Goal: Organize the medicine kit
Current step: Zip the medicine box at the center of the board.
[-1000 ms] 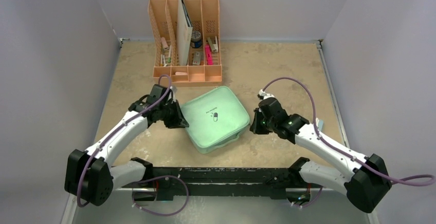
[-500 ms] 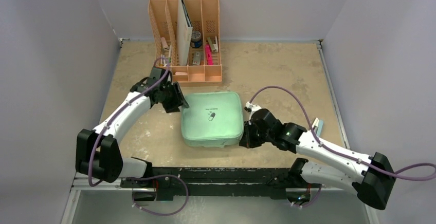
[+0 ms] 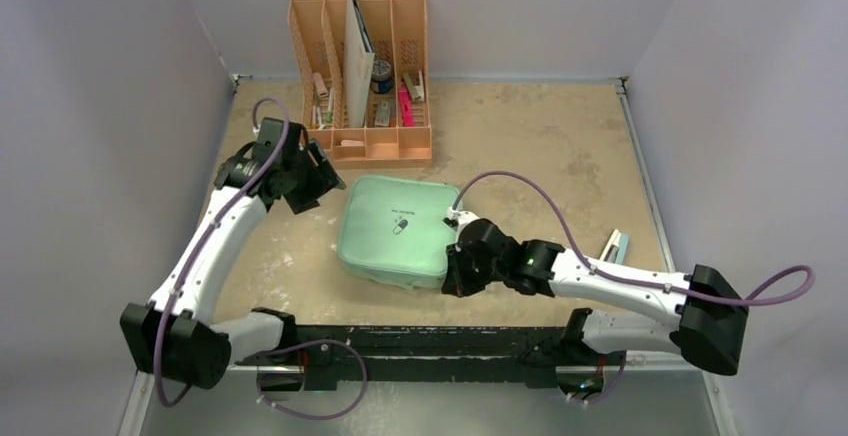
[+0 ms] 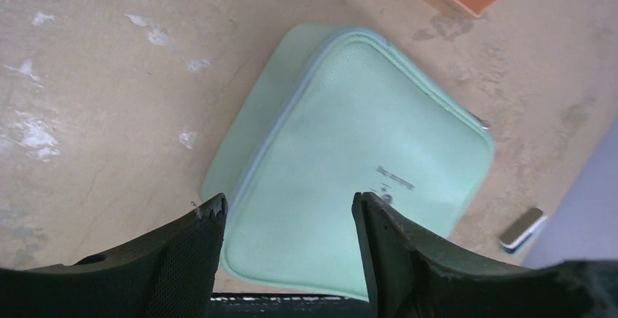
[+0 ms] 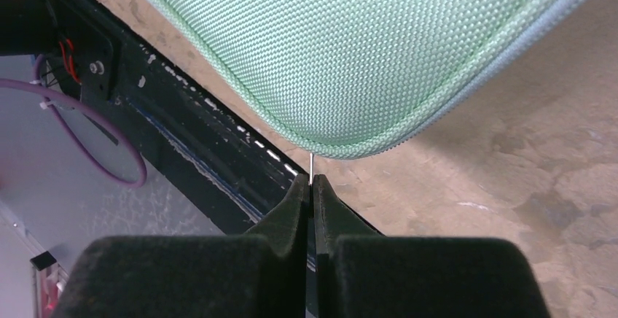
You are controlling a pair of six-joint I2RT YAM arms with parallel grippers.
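The medicine kit (image 3: 392,231), a mint-green zip case with a small pill logo (image 3: 398,225) on its lid, lies closed and flat at the middle of the table (image 3: 540,146), just near of the peach-orange desk organizer (image 3: 360,76) and skewed so that one corner points at the near edge. Over the last second it has turned and slid toward the left.

At its near right corner the right gripper (image 5: 312,183) sits low, jaws pressed together on a thin metal sliver that appears to be the zipper pull (image 5: 312,163), right against the rounded grey zip seam. That gripper has swept from the case's right edge round to this corner without loosening.

The left gripper (image 4: 288,208) has let go. A second ago it was clamped at the case's left edge; now it hangs above and to the far left of the case, fingers (image 4: 208,219) spread wide with nothing between them, looking down on the lid.

The lid lies down and the seam looks closed along the sides in view, so the opening has probably only begun. With no hand bracing the case, a further pull on the zip may simply drag it across the table.

A small pale-blue item (image 3: 615,248) lies well apart near the right edge, untouched.
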